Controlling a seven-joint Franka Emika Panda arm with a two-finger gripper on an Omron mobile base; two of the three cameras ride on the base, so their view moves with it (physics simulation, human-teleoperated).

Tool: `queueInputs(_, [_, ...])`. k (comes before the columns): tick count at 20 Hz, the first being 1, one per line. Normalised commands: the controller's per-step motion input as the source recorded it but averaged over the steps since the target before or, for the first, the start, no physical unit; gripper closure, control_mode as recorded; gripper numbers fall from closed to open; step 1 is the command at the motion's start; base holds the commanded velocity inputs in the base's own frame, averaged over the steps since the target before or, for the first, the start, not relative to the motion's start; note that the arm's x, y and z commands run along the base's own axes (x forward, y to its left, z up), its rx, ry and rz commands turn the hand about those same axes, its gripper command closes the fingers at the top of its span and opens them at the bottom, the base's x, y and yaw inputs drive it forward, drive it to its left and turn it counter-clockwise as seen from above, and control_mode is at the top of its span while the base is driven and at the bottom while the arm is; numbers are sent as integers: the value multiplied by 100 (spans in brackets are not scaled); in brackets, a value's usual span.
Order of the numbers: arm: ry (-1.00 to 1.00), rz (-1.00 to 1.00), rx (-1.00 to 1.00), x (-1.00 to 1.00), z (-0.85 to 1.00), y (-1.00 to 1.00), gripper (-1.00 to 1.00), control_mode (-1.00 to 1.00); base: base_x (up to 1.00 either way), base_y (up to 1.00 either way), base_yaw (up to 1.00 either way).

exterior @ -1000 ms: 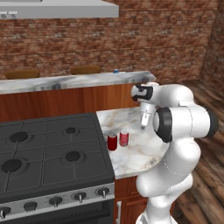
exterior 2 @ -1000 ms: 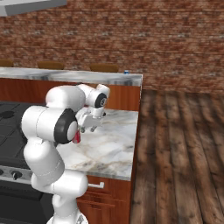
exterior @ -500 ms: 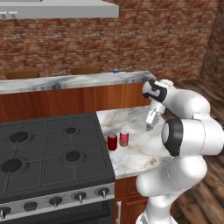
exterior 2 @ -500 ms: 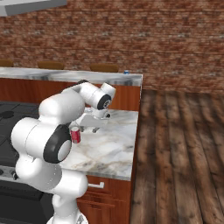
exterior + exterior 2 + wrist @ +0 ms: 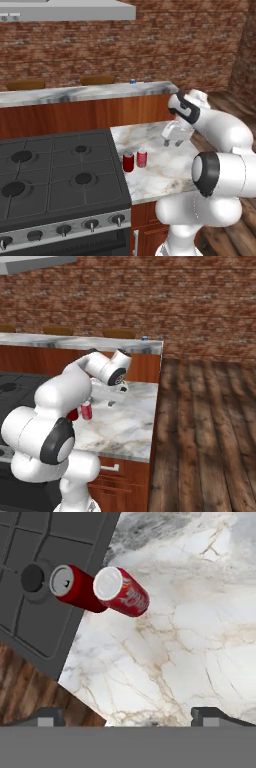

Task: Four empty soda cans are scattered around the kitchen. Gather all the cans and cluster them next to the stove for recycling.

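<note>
Nearest the base: the stove (image 5: 55, 175), black, four burners, knobs along its steel front. Just beside its right edge, on the marble desk (image 5: 165, 170), stand two red soda cans (image 5: 135, 160), upright, long axes vertical, close together; whether they touch cannot be told. The darker can (image 5: 75, 588) sits hard against the stove's edge, the lighter can (image 5: 122, 592) just beside it on the side away from the stove. Jaws (image 5: 173, 142) hang over the desk, well apart from the pair, spread wide and holding nothing; in the hand view the fingertips (image 5: 212, 716) stand far apart over bare marble. Key relation: the cans lie toward the stove from the jaws and lower, off to the upper left of the hand view, not between the fingertips. Judgement: two of four cans look delivered, and the arm is clear of them. Farther back, on the long rear desk (image 5: 75, 93), a small blue object (image 5: 132, 81) may be another can; too small to confirm. Change against the earlier frames: the forearm has drifted a little further toward the desk's right side, with the elbow now low and forward; the cans have not moved and the jaws stayed spread.
</note>
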Motion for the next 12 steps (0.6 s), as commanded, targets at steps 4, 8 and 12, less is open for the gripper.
queueInputs(4, [-1,-20,-25,-14,4,17,-100,-100,0,0,0])
queueInputs(8, [0,-9,-38,-4,0,15,-100,-100,0,0,0])
queueInputs(12, [10,-18,-18,-21,17,-2,-100,-100,0,0,0])
